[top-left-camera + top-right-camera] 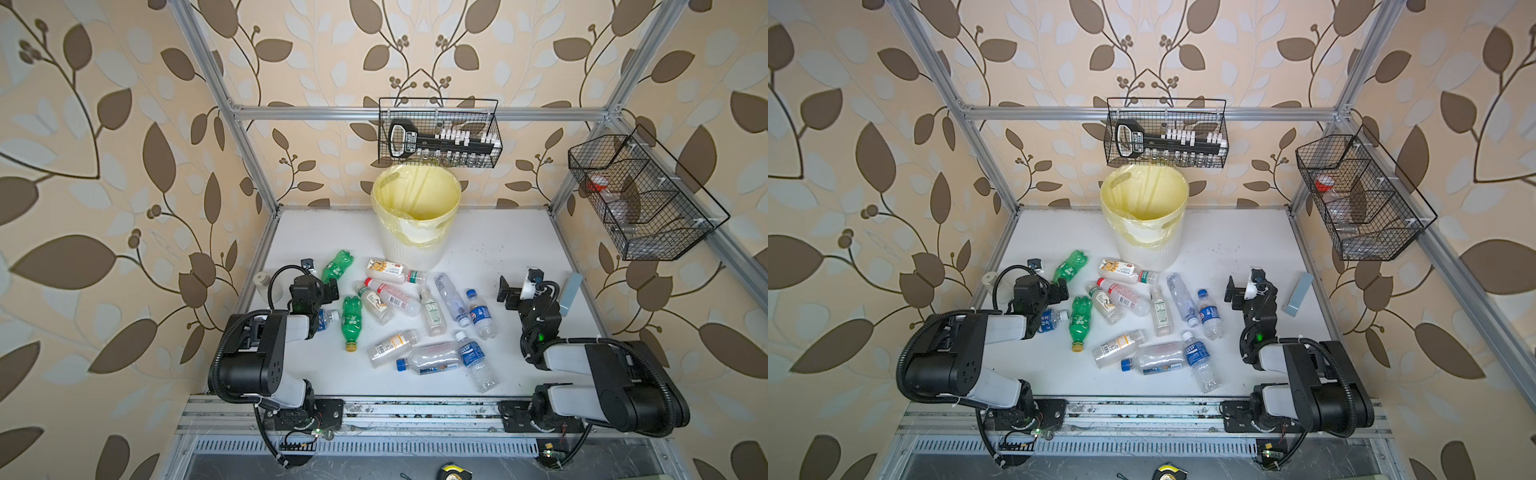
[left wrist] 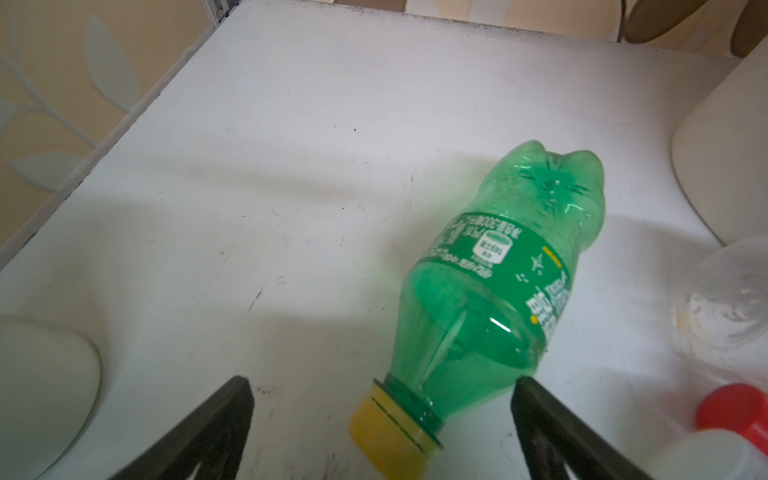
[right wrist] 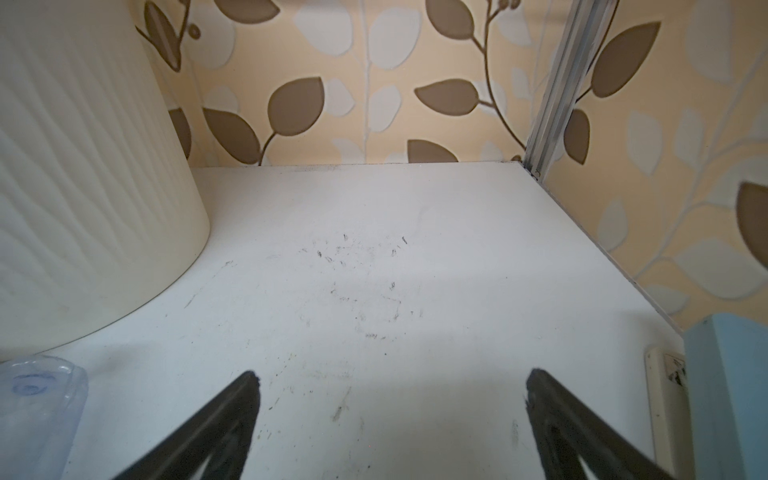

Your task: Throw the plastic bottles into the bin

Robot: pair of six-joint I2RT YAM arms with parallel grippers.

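The small plastic bottles (image 1: pixel 395 296) lie on their sides on the white table (image 1: pixel 478 249), in front of the round white ribbed bin (image 1: pixel 409 253) with its yellow bag. One green bottle (image 2: pixel 498 266) has its yellow cap end between the fingers of the left gripper (image 2: pixel 382 384), which are wide apart and hold nothing. The right gripper (image 3: pixel 392 376) is wide apart too, holding nothing, over bare table beside the bin.
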